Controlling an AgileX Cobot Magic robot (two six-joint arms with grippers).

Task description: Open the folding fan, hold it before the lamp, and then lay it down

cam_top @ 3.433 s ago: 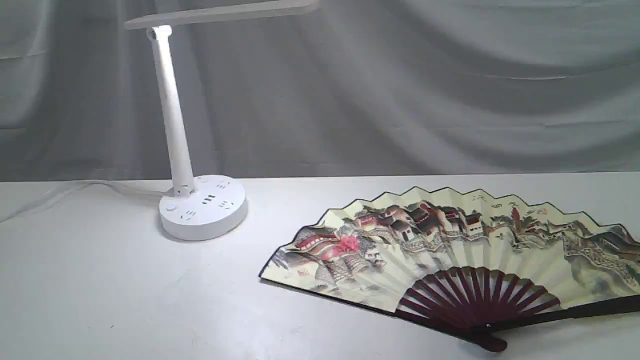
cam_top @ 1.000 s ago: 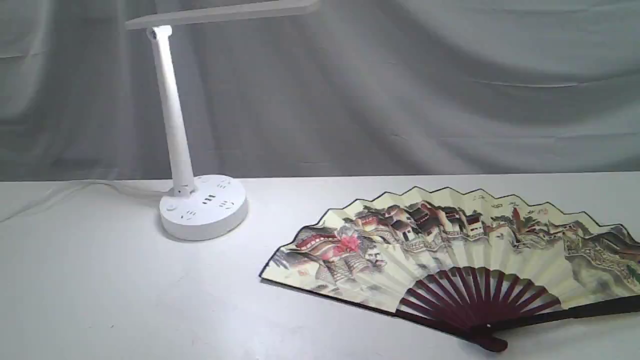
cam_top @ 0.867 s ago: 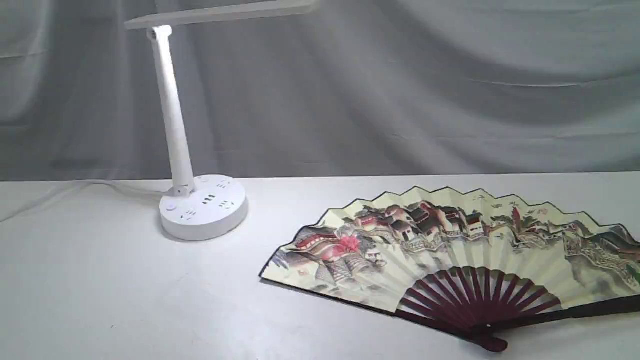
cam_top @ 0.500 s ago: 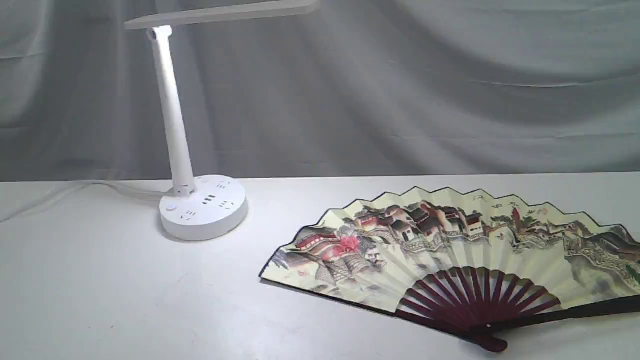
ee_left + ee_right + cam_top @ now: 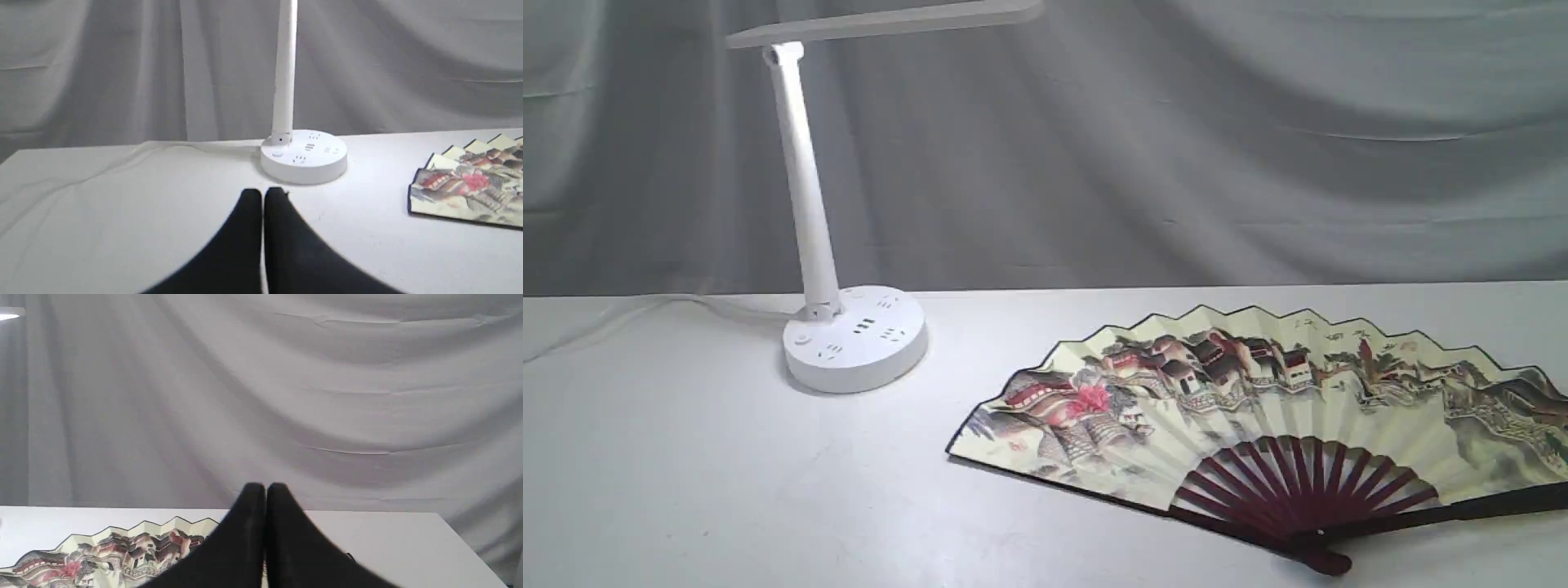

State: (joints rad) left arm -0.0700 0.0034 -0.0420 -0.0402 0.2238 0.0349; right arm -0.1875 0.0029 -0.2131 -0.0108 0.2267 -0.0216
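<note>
Pressing together, empty, my left fingers point(image 5: 245, 237) face the lamp point(image 5: 304, 163) just ahead; my right fingers point(image 5: 286, 539) (pressed together too) face the curtain, past the opened folding fan point(image 5: 1258, 392) flat on the tabletop point(image 5: 686, 474).

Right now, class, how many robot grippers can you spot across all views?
2. The left gripper, shut, points toward the lamp; the right gripper, shut, points past the folding fan at the curtain. Neither appears in the exterior view.
</note>
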